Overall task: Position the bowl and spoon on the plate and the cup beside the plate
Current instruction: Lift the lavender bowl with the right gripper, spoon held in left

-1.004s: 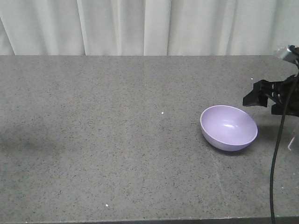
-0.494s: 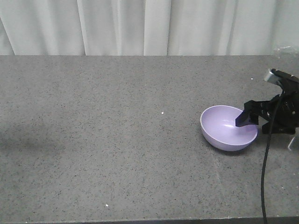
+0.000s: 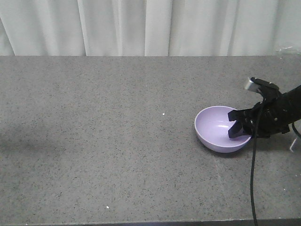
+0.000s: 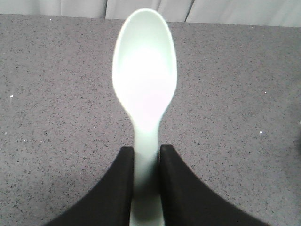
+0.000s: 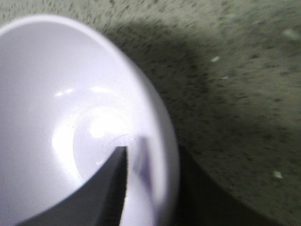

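At the right of the frame we see the right gripper (image 3: 242,128) reaching in low, one finger inside the bowl (image 3: 214,129) on the grey table (image 3: 94,141); whether it pinches the rim, we cannot tell. The left gripper (image 4: 146,151) clenches the spoon (image 4: 145,70) by its handle.

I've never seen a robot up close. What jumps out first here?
A lavender bowl sits on the right of the grey table, one black finger of the right hand dipped inside it. In the left wrist view, the left hand pinches a pale green spoon by its handle.
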### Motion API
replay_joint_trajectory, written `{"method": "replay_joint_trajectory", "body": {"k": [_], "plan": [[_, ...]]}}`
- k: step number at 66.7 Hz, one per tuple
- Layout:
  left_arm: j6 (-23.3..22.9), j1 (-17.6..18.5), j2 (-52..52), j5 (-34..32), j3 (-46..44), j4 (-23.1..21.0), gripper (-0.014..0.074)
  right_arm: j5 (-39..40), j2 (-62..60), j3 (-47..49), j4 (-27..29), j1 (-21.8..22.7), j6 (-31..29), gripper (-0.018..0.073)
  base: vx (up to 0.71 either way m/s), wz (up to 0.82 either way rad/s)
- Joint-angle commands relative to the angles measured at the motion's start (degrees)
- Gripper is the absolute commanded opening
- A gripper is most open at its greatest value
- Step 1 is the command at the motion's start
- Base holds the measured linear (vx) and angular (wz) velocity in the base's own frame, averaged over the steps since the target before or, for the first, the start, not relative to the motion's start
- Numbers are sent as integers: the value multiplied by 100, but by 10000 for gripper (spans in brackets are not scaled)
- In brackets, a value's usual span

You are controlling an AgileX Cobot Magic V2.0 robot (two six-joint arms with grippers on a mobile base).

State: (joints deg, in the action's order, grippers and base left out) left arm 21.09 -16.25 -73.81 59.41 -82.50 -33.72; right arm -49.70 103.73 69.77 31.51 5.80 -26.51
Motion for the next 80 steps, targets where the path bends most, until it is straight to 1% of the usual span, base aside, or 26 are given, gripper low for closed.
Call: {"method": "replay_joint_trajectory", "body": {"k": [1,11,21,31,38,43,53,57,63,67,75,80], "plan": [[20,5,154,-216,-147,-251,-8,142,-224,165,17,-79,74,-14,0,0],[20,5,154,-167,-147,-251,-8,218,-477,235,-39,-74,148,-6,0,0],[20,5,154,-155,-147,-251,-8,76,-1087,404,-54,-74,125,-4,0,0],[8,5,154,-70,-147,-276,-8,8,-2095,594,90,-74,80,-4,0,0],[8,5,154,33,-147,-273,-8,88,-3059,601,333,-74,-103,-4,0,0],[8,5,154,38,-147,-279,-8,106,-3683,594,401,-74,-219,-4,0,0],[14,5,154,116,-147,-522,-8,-11,-4810,595,401,-74,-192,-4,0,0],[29,5,172,184,-147,-690,-8,-10,-5131,583,396,-74,-192,-4,0,0],[34,5,221,212,-147,-807,-8,-17,-5507,583,328,-74,-153,-4,0,0],[57,5,285,246,-147,-855,-8,-41,-5621,583,307,-74,-146,-4,0,0],[268,5,460,287,-147,-993,-8,-98,-5721,583,307,-74,-153,-4,0,0],[317,5,546,287,-147,-1002,-8,-98,-5720,583,312,-74,-153,-4,0,0]]}}
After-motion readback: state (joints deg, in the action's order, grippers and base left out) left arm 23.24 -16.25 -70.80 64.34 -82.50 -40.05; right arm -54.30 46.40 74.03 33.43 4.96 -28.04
